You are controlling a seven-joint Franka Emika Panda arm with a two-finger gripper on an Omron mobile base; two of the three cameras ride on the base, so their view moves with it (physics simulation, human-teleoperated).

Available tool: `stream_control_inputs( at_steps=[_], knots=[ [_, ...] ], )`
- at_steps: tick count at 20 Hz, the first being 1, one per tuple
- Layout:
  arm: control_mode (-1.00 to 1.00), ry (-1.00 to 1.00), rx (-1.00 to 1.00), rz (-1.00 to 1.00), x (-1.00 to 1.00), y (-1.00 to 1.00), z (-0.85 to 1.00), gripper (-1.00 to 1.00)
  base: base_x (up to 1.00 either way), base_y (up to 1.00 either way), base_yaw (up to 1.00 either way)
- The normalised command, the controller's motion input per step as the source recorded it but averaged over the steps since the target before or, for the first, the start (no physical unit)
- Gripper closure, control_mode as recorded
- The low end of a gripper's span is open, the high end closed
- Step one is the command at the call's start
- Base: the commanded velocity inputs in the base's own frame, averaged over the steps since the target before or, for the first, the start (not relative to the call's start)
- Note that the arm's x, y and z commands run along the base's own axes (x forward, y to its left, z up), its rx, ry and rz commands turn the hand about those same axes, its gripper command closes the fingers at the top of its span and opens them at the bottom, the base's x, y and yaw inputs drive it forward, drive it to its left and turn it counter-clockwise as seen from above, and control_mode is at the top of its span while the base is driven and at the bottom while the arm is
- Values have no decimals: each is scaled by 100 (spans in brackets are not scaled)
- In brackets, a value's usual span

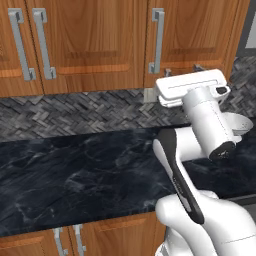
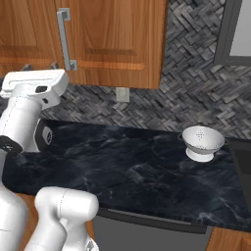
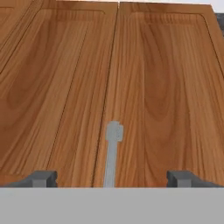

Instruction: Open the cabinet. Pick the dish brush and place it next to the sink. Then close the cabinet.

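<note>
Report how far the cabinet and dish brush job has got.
Done: nothing yet. The cabinet door is shut, with no dish brush on the counter.
In hand: the gripper, open and empty, is raised toward the door, with the handle between its fingertips in the hand view, not gripped.
Left: pulling the door open, taking out the brush, setting it next to the sink, closing the door.

Glossy white rounded arm (image 1: 210, 120), black joint bands, flat white hand block, small dark grey finger tips (image 3: 41, 178)
</note>
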Motion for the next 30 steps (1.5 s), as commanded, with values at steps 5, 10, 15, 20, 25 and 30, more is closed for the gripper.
stream_control_inputs(
  at_steps=[5,10,15,20,25,30],
  knots=[
    [-100,0,0,0,52,8,0,-100,0,0,0],
    [-100,1,0,0,47,0,0,-100,0,0,0],
    [-100,5,0,0,54,0,0,-100,0,0,0],
    [-100,6,0,0,69,0,0,-100,0,0,0],
    [-100,8,0,0,74,2,0,-100,0,0,0],
    [-100,9,0,0,80,20,0,-100,0,0,0]
  ],
)
